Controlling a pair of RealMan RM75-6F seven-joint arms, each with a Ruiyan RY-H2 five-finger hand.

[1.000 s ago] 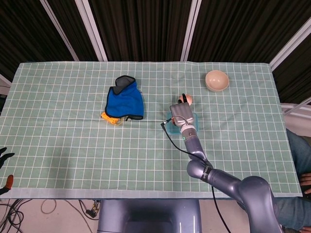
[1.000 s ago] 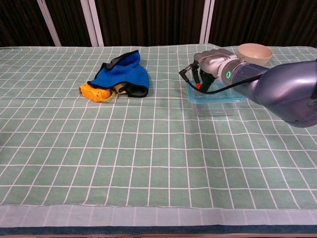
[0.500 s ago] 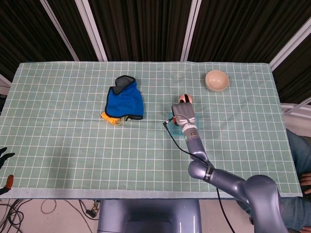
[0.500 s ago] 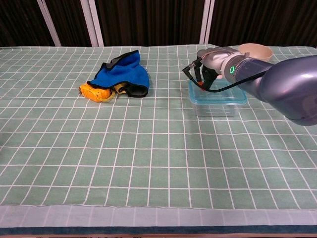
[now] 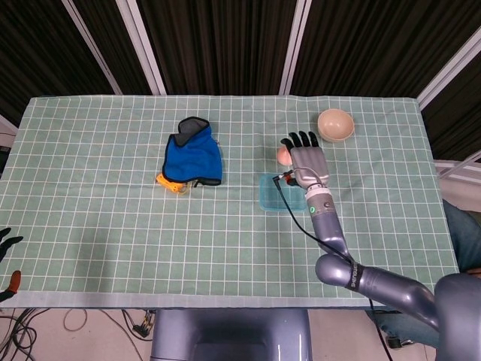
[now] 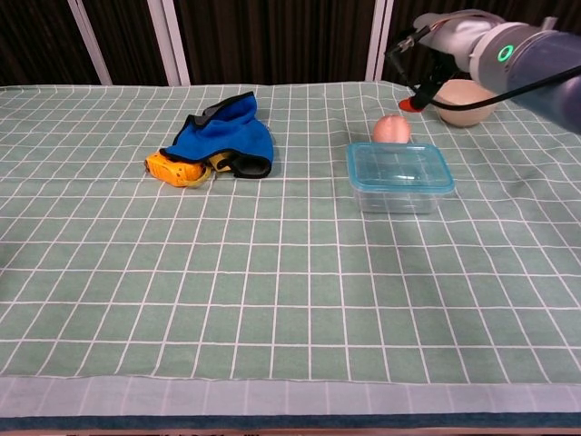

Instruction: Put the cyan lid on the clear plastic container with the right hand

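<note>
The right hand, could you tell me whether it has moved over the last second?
Yes. The right hand has lifted off the clear plastic container and pulled back toward the beige bowl, leaving the cyan lid on it.

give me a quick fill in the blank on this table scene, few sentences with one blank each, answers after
1. The cyan lid sits on the clear plastic ____.
2. The right hand holds ____.
3. The blue cloth partly covers a ____ object.
4. The peach-coloured ball lies between the container and the ____.

Missing words: container; nothing; yellow; bowl
</note>
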